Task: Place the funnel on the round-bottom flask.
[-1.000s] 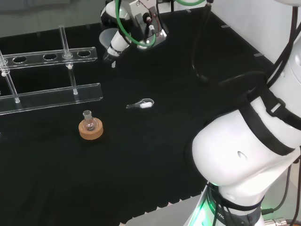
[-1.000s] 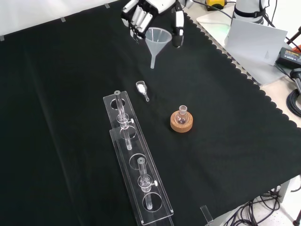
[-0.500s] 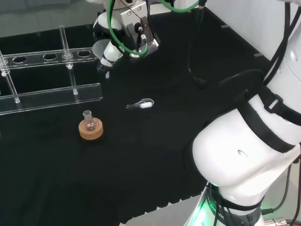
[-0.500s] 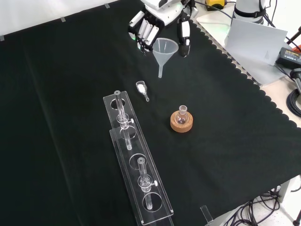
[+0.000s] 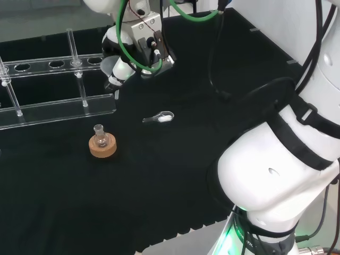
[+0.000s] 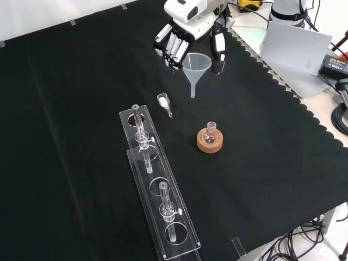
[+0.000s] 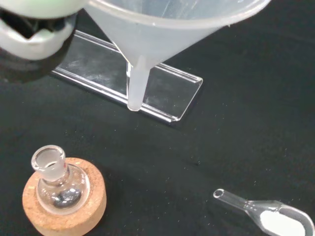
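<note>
Funnel (image 6: 196, 66): translucent white plastic, upright, stem down, clear of the cloth; well apart from the flask; flask (image 6: 210, 132): small clear glass, round-bottomed, short open neck upright, seated in a cork ring (image 6: 210, 145) on the black cloth; nothing on its neck.

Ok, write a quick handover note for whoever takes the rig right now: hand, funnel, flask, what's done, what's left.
Hand: shut on the funnel, held upright in the air, spout down.
Flask: on its cork ring, neck open, nearer the camera than the funnel in the front view. A scoop with white powder lies on the cloth close by.
Done: funnel picked up.
Left: bring the spout over the flask's neck, lower it in, let go.
</note>
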`<state>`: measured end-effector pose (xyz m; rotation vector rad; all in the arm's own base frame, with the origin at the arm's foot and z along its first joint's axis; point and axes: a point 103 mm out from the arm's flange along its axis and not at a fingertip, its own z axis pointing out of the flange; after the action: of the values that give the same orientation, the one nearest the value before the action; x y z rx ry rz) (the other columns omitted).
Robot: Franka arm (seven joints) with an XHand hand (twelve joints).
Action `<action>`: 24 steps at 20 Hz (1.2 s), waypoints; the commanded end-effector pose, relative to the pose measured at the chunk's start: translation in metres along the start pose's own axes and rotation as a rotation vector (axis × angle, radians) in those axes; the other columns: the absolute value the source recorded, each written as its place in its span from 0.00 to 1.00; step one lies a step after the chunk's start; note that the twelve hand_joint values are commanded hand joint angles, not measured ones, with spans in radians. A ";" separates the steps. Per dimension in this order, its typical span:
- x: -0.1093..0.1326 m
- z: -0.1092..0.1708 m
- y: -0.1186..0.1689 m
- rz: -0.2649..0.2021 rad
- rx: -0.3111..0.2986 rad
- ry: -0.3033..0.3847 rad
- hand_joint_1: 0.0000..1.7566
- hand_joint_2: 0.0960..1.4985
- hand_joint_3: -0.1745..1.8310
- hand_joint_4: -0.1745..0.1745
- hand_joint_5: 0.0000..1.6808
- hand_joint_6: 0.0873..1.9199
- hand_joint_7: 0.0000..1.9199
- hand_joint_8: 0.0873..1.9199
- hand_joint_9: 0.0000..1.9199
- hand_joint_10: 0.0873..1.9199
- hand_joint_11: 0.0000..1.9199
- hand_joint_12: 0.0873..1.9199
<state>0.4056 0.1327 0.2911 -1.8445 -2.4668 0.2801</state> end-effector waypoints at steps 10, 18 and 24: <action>0.032 0.013 -0.006 -0.008 0.031 0.058 0.50 0.29 0.35 0.46 0.38 0.31 0.52 0.23 0.44 0.20 0.04 0.79; 0.050 0.021 0.002 -0.027 0.050 0.066 0.50 0.29 0.36 0.46 0.38 0.31 0.53 0.23 0.44 0.20 0.04 0.79; 0.061 0.025 0.009 -0.041 0.053 0.070 0.50 0.29 0.36 0.46 0.39 0.32 0.53 0.23 0.44 0.20 0.04 0.79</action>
<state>0.3915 0.1825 0.2632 -1.7660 -2.4143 0.2771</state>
